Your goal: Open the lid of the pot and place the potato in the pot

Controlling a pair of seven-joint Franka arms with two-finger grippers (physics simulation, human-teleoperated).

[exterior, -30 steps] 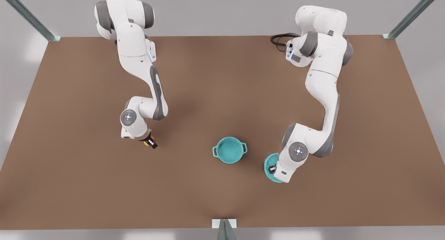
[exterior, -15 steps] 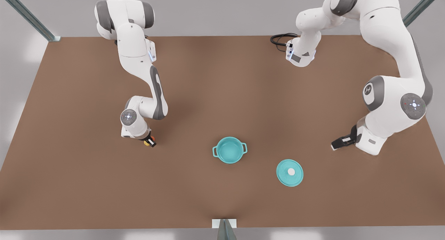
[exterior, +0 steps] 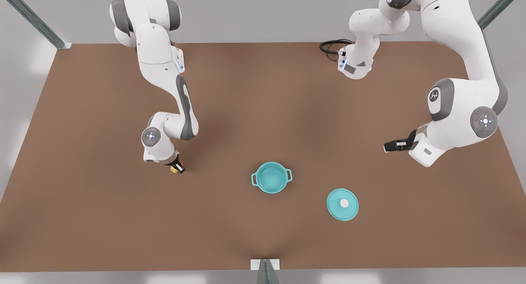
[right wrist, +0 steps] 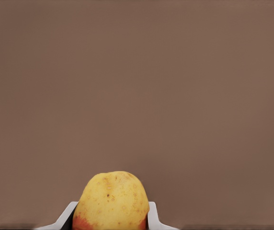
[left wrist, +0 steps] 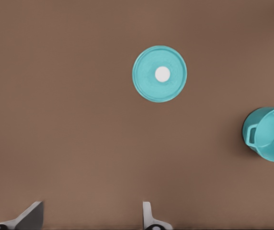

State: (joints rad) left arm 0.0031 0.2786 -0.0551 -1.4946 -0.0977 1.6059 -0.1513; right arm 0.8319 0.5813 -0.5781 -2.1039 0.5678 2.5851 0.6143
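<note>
The open teal pot (exterior: 271, 177) stands uncovered near the table's middle, also seen as the pot (left wrist: 273, 134) from the left wrist. The pot lid (exterior: 342, 204) lies flat on the table to the front view's right of the pot, white knob up; the lid (left wrist: 159, 74) is apart from the pot. My left gripper (exterior: 396, 145) hangs open and holds nothing, well back from the lid, its fingertips (left wrist: 31, 215) wide apart. At the front view's left, my right gripper (exterior: 178, 168) is shut on the potato (exterior: 174, 169); the yellow potato (right wrist: 110, 199) sits between its fingers above bare table.
The brown table (exterior: 263, 111) stretches wide between the two arms. A black cable (exterior: 331, 47) coils by the arm base at the back. Metal posts stand at the rear corners, and a bracket (exterior: 265, 264) sits at the front edge.
The left gripper let go of the lid, which now lies on the table, and swung up and away toward the front view's right. The right gripper, holding the potato, barely moved.
</note>
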